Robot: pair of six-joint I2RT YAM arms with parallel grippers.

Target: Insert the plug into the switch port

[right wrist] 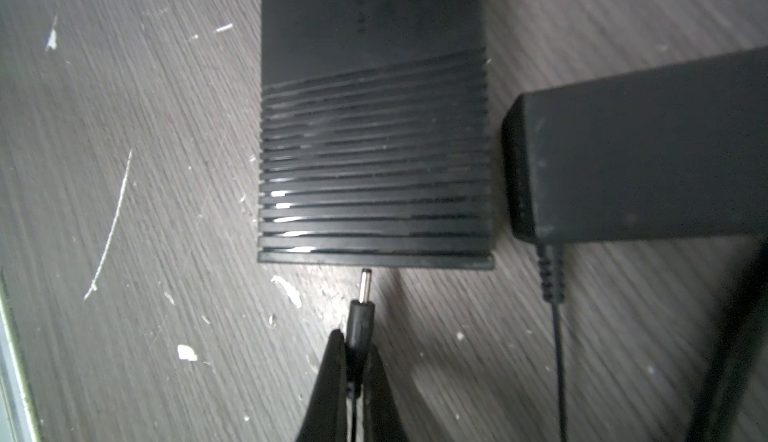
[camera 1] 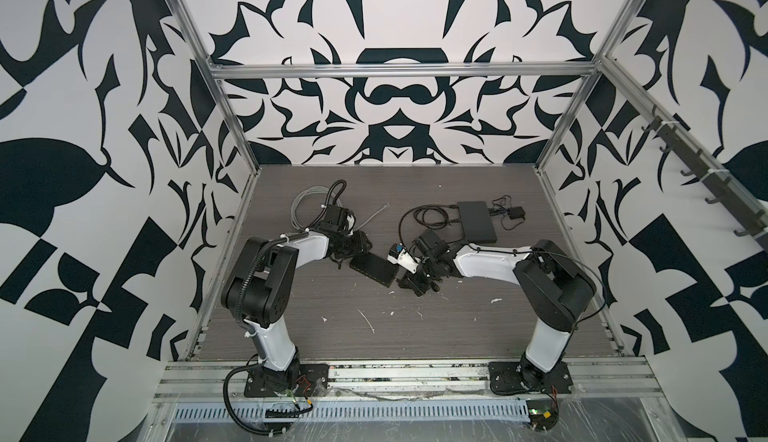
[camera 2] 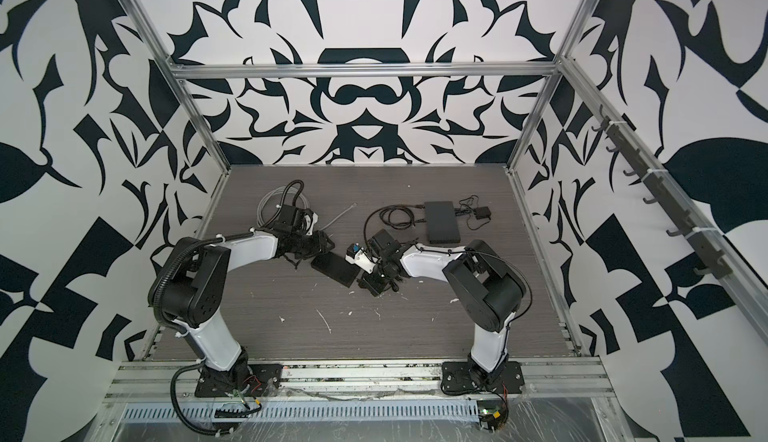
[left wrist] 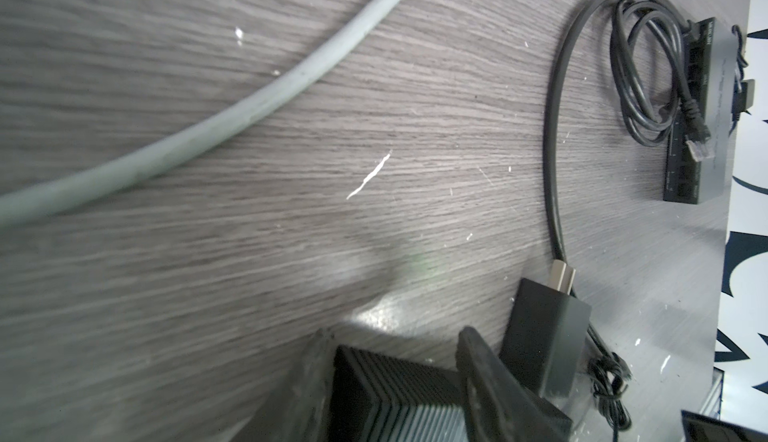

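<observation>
While the right gripper (right wrist: 358, 346) is in sight in both top views, the right wrist view shows it clenched on the plug (right wrist: 361, 321), with both fingers pressed against the barrel's rear. The metal pin projects forward, free of the fingers. Its tip stands just short of the switch (right wrist: 374, 149), level with the lower lip of the ribbed end, apart from it by a narrow gap. The port itself cannot be made out from this angle.

The left gripper (left wrist: 397, 344) is part open at the opposite end of the switch, not gripping it.

The switch lies flat on the table (camera 1: 415, 328), turned diagonally between the two arms. An adapter (right wrist: 644, 161) sits just beside one long edge of the switch, with only a slim strip of table between them. Its cord (right wrist: 559, 357) trails back alongside the plug, near it but apart. Bare table borders the other long edge.

Toward the rear of the table, well apart, lie a coiled grey cable (camera 1: 307, 203), a black cable (camera 1: 419, 215) and a second switch (camera 1: 478, 222). The front half of the table, between the arm bases, holds only white scuffs.
</observation>
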